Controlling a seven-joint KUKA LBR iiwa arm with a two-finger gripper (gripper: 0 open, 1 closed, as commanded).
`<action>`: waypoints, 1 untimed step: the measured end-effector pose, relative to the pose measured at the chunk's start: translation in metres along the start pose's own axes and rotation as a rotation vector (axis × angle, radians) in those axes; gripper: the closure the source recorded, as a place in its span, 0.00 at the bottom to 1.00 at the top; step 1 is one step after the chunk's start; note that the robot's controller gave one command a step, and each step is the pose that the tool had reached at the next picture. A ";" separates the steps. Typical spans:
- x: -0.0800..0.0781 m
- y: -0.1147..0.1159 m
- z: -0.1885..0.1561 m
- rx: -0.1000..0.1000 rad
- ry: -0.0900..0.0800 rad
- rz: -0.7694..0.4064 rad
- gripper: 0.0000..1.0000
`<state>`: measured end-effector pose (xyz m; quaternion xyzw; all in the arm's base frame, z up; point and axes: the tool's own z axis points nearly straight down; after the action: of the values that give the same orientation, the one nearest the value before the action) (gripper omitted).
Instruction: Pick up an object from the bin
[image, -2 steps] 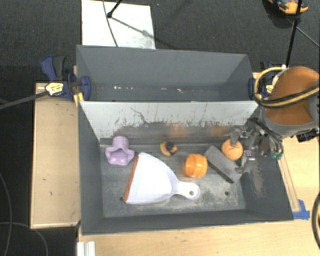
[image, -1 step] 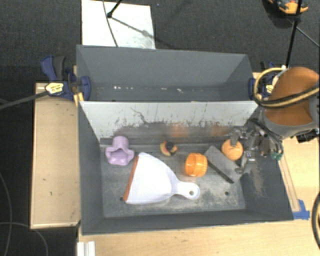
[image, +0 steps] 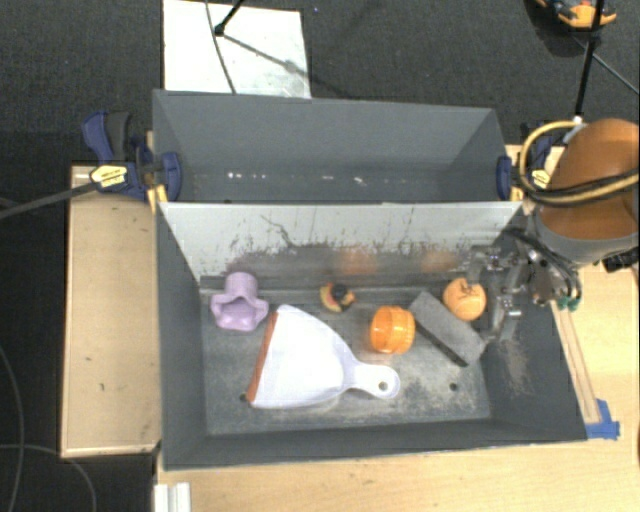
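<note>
White plastic scoop (image: 300, 365) w/ short handle lies nearest, front-centre in grey metal bin (image: 530, 400). Bin floor is scuffed & speckled, back wall scratched. Dark carpet (image: 60, 60) lies around the setup. L to R across bin: lilac toy (image: 240, 304) by scoop's rear corner; small orange-and-black item (image: 337, 296); orange cylinder (image: 392, 330) just behind scoop's handle; dark grey block (image: 447, 330) lying at an angle; round orange ball (image: 465, 298) just beside gripper (image: 503, 290) at R side. Can't tell whether gripper is open, closed or gripping the ball.
</note>
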<state>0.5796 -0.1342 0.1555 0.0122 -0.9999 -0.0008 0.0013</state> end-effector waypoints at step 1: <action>-0.010 0.040 -0.003 0.004 -0.010 -0.042 0.00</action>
<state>0.5883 -0.0941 0.1586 0.0333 -0.9994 0.0011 -0.0037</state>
